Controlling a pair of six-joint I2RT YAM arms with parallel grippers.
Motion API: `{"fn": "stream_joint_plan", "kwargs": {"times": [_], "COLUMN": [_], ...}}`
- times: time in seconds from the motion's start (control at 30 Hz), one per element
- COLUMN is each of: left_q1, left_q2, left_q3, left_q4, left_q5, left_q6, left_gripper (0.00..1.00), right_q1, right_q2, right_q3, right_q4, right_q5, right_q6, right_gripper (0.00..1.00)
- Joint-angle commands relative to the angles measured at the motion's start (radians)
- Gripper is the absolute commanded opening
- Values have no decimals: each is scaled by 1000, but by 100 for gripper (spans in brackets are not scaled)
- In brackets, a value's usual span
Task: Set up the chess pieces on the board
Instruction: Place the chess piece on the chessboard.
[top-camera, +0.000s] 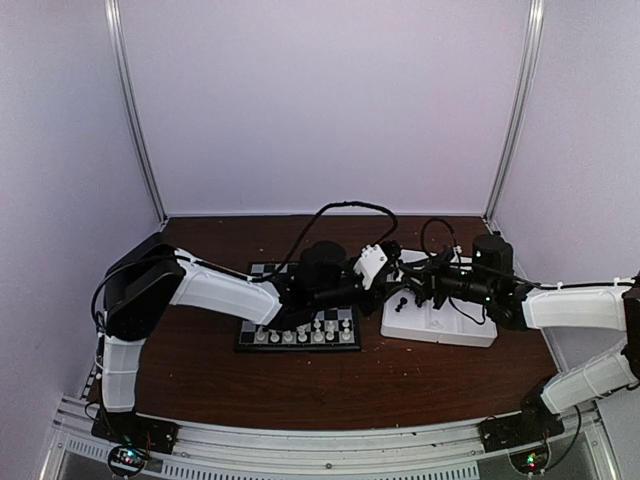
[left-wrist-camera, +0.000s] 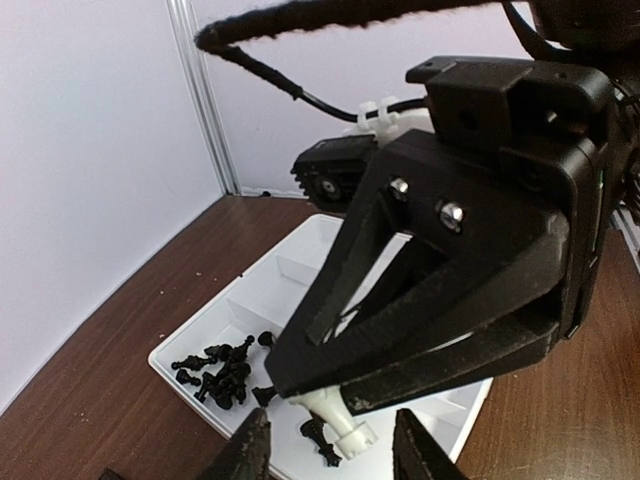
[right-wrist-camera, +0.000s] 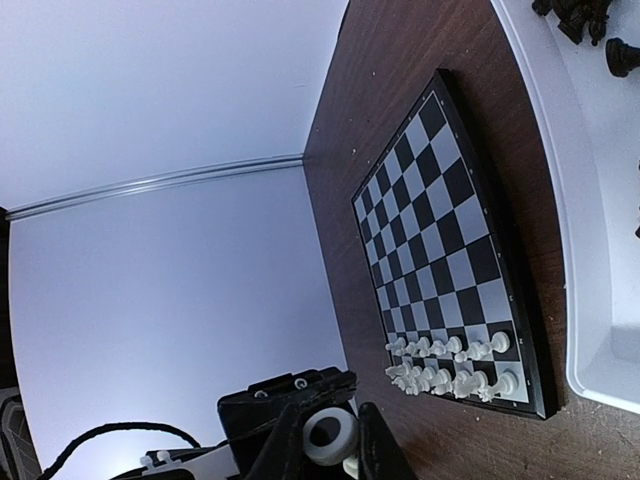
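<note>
Holds small white plastic chess piece (left-wrist-camera: 340, 425) clenched in right gripper (left-wrist-camera: 325, 398), in the air near white divided plastic tray (left-wrist-camera: 290, 280). Flanks it with left gripper (left-wrist-camera: 335, 452), jaws apart, not touching. Looks light, rigid and slick, so best pinched at the waist. Shows checkered black-and-pale board (right-wrist-camera: 440, 240) beside tray.

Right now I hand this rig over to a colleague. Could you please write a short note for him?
Left gripper: open, fingers on either side of the white piece, not gripping it.
Right gripper: shut on that white piece, by the tray.
Board: white pieces stand in the two near rows; no black piece shows on it.
Black pieces: loose in the tray.
Left to do: probably pass on and place this piece, then set up the black side.
</note>
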Motion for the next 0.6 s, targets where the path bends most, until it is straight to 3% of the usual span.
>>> {"fn": "stream_joint_plan", "kwargs": {"times": [0.0,0.2,0.3,0.33,0.47,0.57], "left_q1": [-6,-8,-10,-10,-16,-21], "left_q2": [26,34,37,37,39,39], "left_q3": [31,49,50,50,51,54], "left_q4": [12,-6,-1,1,12,14], "left_q5": [-12,-15,-26,-30,-40,-44], "left_q6": [7,18,29,29,43,50], "left_gripper": [39,25,24,26,46,47], "right_q1": [9,11,11,10,11,11], "right_q2": [-3,-4,-2,0,2,0], "right_q3": [-16,-23,-25,-29,-41,-43], "right_q4": [57,55,43,43,44,43], "right_q5": [32,37,46,49,61,62], "right_q6": [21,32,25,25,24,22], "right_gripper": [17,17,17,17,18,18]}}
